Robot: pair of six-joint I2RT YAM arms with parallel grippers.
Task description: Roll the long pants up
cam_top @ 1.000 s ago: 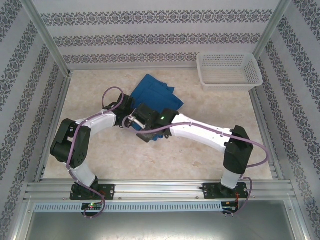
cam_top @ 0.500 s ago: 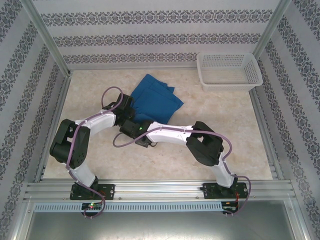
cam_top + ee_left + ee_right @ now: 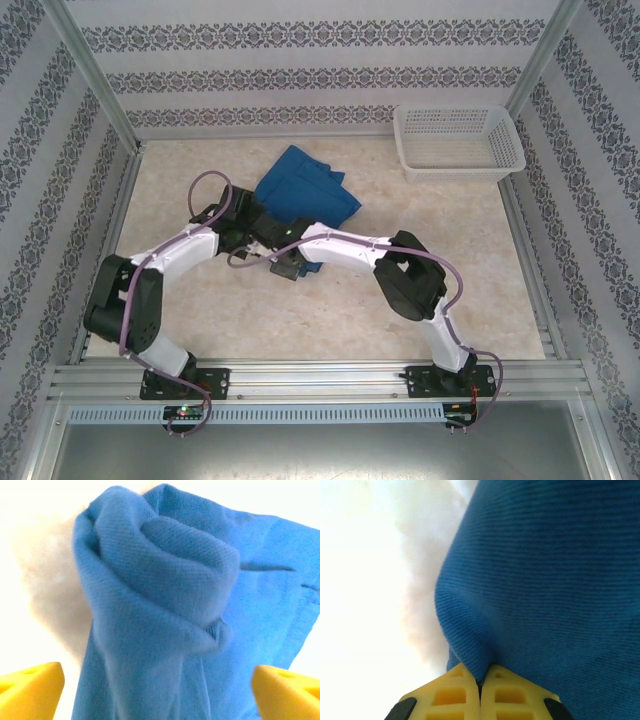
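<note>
The long pants lie bunched on the table's middle back, royal blue, with their near end rolled up. In the left wrist view the rolled end rises between my left gripper's yellow fingers, which stand wide apart, open around the cloth. From above, the left gripper sits at the roll's left side. My right gripper is shut, pinching a fold of the blue cloth between its fingertips. In the top view the right gripper is at the near edge of the pants.
A white mesh basket stands at the back right corner. Metal frame rails and patterned walls bound the marble-look table. Both arms cross in front of the pants; bare tabletop lies to the right and near side.
The right arm's elbow folded inward and its gripper came down. The left arm shifted only slightly. The pants shifted slightly left and back.
</note>
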